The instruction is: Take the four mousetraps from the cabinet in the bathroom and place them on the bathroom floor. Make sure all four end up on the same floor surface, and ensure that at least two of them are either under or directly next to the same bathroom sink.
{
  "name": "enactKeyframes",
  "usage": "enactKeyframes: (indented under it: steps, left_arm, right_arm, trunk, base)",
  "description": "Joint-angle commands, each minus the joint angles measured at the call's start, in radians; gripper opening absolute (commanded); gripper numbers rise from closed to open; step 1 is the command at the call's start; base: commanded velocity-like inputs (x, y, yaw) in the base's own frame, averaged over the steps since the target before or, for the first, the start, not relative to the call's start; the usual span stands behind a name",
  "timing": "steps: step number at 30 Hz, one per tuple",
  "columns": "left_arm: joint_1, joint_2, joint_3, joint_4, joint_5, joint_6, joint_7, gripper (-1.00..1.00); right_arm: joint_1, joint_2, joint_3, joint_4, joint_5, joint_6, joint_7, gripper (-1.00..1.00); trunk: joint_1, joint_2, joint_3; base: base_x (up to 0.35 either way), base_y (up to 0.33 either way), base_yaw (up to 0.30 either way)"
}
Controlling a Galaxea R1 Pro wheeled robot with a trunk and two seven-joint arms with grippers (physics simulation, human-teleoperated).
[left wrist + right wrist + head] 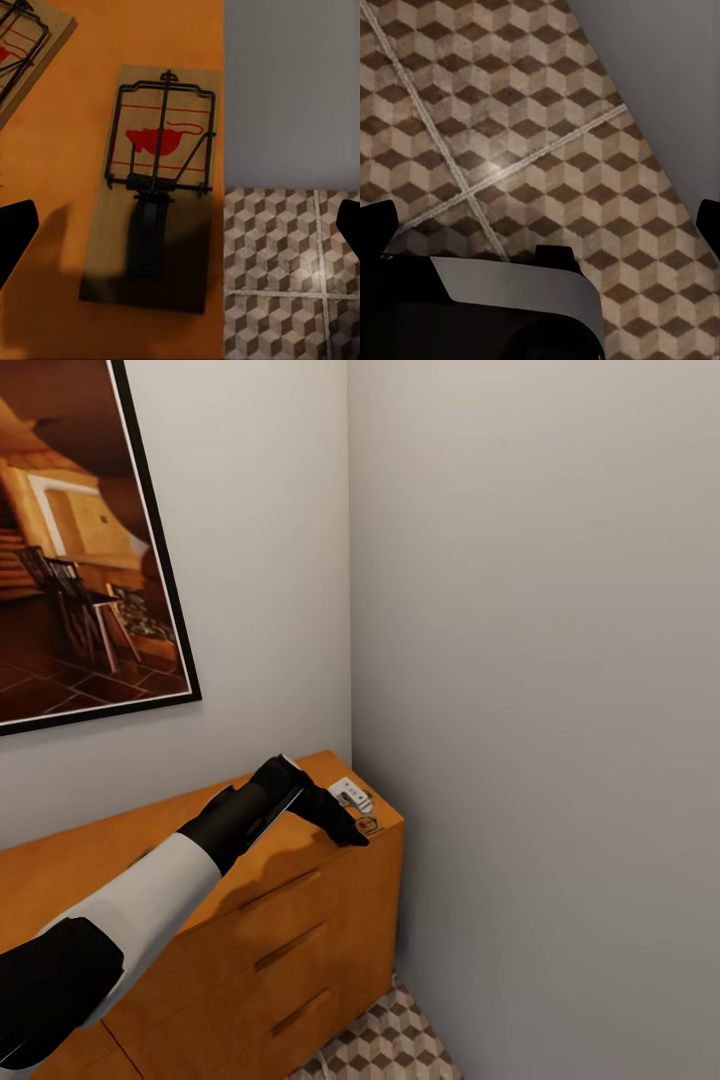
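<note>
The black left gripper (352, 834) hovers spread wide over a flat brown wooden mousetrap with dark wire and a red mouse mark (154, 191), which lies at the end edge of the long orange-brown wooden cabinet (240, 920) top; a second trap (22, 52) sits nearby. The right gripper (540, 225), fingers wide apart, hangs over the cube-patterned tiled bathroom floor (547, 112).

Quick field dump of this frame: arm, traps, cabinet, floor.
left gripper: open, over the cabinet's corner end, above a mousetrap
mousetrap: flat on the cabinet top, at its edge, between the spread fingers, not gripped
second mousetrap: same top, partly cut off by the frame
cabinet: orange-brown, drawers shut, set in the wall corner
floor: cube-pattern tiles, no trap visible on them
right gripper: open, pointed at the floor
</note>
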Motion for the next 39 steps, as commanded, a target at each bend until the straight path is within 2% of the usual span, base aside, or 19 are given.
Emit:
enactKeyframes:
  steps: [1,21,39]
  left_arm:
    - [-0.001,0.001,-0.002,-0.001,-0.004,0.004,-0.005,1.0]
    - [-0.001,0.019,-0.002,-0.004,-0.005,0.004,-0.005,1.0]
    - [-0.001,0.018,-0.003,-0.008,-0.005,0.005,-0.005,1.0]
  right_arm:
    - [0.0,0.0,0.003,0.001,0.007,-0.002,-0.007,1.0]
    - [-0.001,0.0,0.004,0.001,0.007,-0.002,-0.007,1.0]
    - [-0.001,0.0,0.004,0.001,0.007,-0.002,-0.007,1.0]
  trunk:
    - [0.0,-0.001,-0.002]
    - [0.0,-0.001,-0.01]
    - [0.0,-0.001,-0.01]
  base:
    - [0.0,0.0,0.0]
    - [0.0,0.0,0.0]
    - [0.0,0.0,0.0]
